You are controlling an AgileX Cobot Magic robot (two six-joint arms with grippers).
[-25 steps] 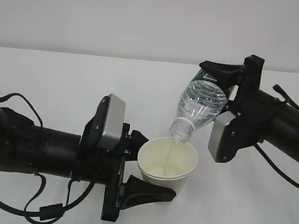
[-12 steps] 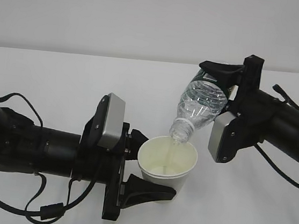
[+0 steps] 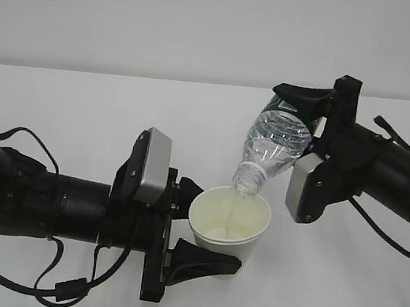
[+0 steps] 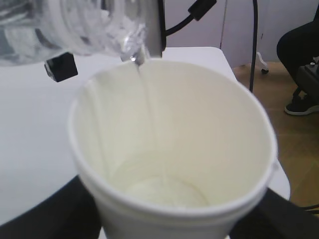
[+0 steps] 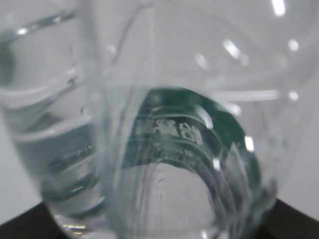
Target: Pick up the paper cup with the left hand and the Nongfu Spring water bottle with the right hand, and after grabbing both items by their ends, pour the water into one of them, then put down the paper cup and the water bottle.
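The black two-finger left gripper [image 3: 207,231], on its black arm with a grey rectangular module, has its jaws spread around the small white tapered paper cup [image 3: 227,225], one jaw on each side of the cup's wall, holding it upright above the white table [image 3: 84,110]; a thin stream of clear colourless water [image 4: 149,99] falls into the cup's cream inside. Just above the cup's rim, the capless neck of the small clear ribbed plastic bottle [image 3: 272,148] with a dark green label points down-left; the black right gripper [image 3: 307,113] clamps the bottle's base end between its jaws.
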